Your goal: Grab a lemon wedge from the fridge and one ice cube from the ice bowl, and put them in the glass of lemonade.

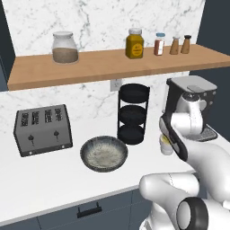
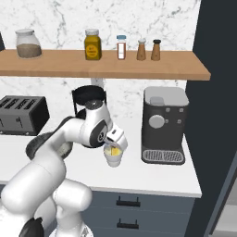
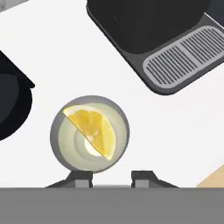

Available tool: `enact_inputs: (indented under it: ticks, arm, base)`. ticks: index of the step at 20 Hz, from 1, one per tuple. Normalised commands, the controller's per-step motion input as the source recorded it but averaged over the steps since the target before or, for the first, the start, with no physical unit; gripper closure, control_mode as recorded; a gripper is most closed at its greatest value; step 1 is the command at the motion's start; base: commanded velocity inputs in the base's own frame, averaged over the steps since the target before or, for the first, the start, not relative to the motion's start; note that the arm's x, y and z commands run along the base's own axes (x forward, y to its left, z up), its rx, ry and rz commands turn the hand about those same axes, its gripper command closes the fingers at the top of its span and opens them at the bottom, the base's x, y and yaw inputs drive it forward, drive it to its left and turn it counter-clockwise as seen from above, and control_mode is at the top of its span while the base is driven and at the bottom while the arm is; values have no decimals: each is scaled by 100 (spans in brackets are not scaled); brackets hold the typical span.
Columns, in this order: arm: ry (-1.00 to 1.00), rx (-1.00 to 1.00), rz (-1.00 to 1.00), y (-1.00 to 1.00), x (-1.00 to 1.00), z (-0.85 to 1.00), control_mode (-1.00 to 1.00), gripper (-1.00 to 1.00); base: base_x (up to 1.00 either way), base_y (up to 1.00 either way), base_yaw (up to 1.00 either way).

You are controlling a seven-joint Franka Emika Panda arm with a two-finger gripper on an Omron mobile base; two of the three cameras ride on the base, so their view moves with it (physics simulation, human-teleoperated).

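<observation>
Hand (image 3: 112,176) hovers open just above the small cream-white tapered cup (image 3: 89,133) on the white worktop (image 1: 45,175); the bright yellow lemon wedge (image 3: 94,130) lies inside the cup.

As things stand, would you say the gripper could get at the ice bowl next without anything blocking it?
Probably yes. The gripper hangs open above the glass of lemonade, where the lemon wedge already lies. The ice bowl sits uncovered nearby on the counter, beside the black tiered rack, with bare counter between.

One toaster (image 1: 42,129), one bowl (image 1: 103,153), one rack (image 1: 133,113), five shelf jars (image 1: 134,43).
</observation>
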Motion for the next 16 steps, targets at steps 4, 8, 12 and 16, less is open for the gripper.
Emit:
enact_inputs:
  ticks: [4,8,12,16]
  arm:
    - [0,0,-6,0,44,-25,-100,100]
    - [0,0,-3,0,47,-15,-100,100]
    - [0,0,-1,0,41,-21,-100,100]
    - [0,0,0,-1,14,-15,-100,-100]
  base:
    - [0,0,0]
    - [0,0,0]
    - [0,0,0]
    - [0,0,0]
